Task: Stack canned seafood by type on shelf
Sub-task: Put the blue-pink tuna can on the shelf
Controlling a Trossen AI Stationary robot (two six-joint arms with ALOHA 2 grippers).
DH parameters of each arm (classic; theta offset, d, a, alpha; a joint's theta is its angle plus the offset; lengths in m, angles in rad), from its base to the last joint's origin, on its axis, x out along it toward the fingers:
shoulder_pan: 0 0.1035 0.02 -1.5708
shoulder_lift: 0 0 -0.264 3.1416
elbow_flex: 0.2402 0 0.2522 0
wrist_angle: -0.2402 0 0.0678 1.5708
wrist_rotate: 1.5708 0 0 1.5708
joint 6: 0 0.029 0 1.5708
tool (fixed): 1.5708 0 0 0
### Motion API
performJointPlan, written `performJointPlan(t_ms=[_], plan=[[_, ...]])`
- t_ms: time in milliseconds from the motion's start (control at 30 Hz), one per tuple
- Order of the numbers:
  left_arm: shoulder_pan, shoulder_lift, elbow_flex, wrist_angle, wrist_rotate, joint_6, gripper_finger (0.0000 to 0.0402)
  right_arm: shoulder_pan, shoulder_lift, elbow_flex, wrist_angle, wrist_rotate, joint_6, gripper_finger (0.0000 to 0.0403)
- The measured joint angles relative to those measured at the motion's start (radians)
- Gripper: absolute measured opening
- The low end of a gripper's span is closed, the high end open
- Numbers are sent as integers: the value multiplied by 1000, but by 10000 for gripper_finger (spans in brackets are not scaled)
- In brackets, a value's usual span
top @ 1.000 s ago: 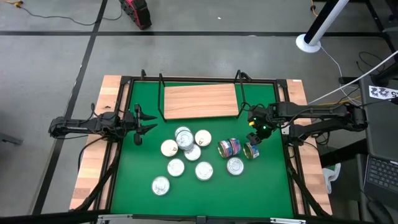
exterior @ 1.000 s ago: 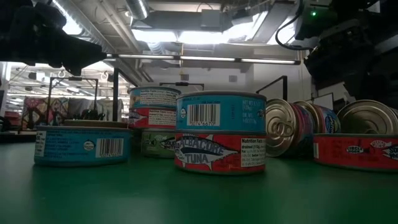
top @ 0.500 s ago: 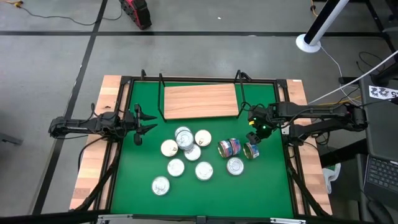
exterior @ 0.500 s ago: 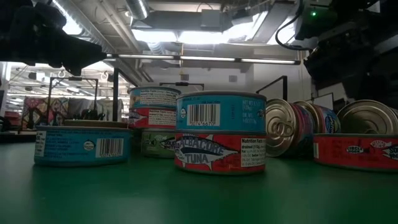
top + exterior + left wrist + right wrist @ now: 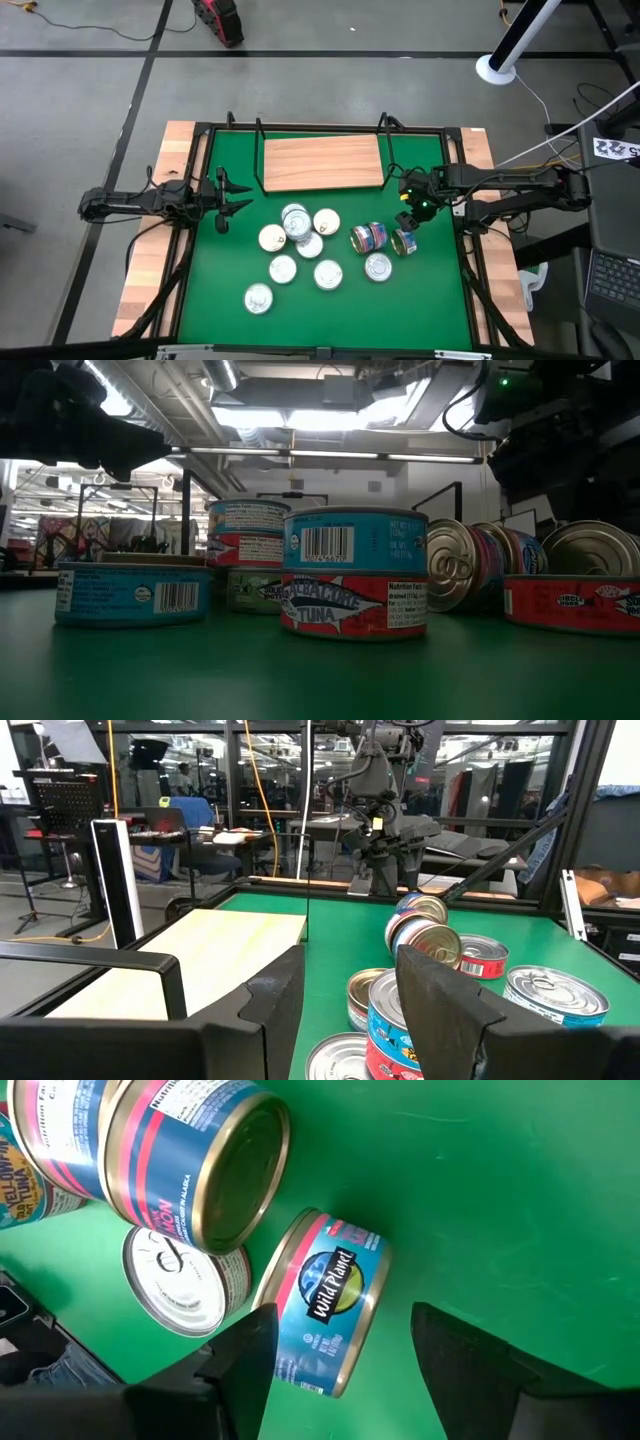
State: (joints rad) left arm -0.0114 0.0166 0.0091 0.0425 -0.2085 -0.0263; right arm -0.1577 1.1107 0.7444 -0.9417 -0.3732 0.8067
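Note:
Several round tins lie on the green mat (image 5: 230, 290), below the shelf (image 5: 322, 162), a light wooden board in a black wire frame. Most stand flat; some are stacked, blue on red. Three tins lie on their sides at the right (image 5: 369, 237); one is a blue and pink tin (image 5: 325, 1315). My right gripper (image 5: 345, 1370) hovers open just above that tin (image 5: 405, 241), its fingers on either side and apart from it. My left gripper (image 5: 238, 197) waits open at the mat's left edge, facing the tins (image 5: 420, 1010).
A black frame (image 5: 205, 130) borders the mat, with pale wooden planks (image 5: 150, 270) outside it. A flat tin (image 5: 377, 266) and the other two tins on their sides (image 5: 200, 1170) sit close to the right gripper. Bare mat shows at the near left (image 5: 215, 280).

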Motion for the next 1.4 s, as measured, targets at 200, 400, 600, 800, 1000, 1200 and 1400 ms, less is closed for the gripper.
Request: performJointPlan(t_ms=[200,400,600,800,1000,1200,1400], plan=[[0,0,0,0,0,0,155,0,0,0,-4,6,0,230],[0,0,0,0,0,0,155,0,0,0,-4,57,1,230],[0,0,0,0,0,0,155,0,0,0,-4,56,1,230],[0,0,0,0,0,0,155,0,0,0,-3,47,3,230],[0,0,0,0,0,0,155,0,0,0,19,3,6,230],[0,0,0,0,0,0,155,0,0,0,27,-18,7,235],[0,0,0,0,0,0,155,0,0,0,25,-22,7,303]])
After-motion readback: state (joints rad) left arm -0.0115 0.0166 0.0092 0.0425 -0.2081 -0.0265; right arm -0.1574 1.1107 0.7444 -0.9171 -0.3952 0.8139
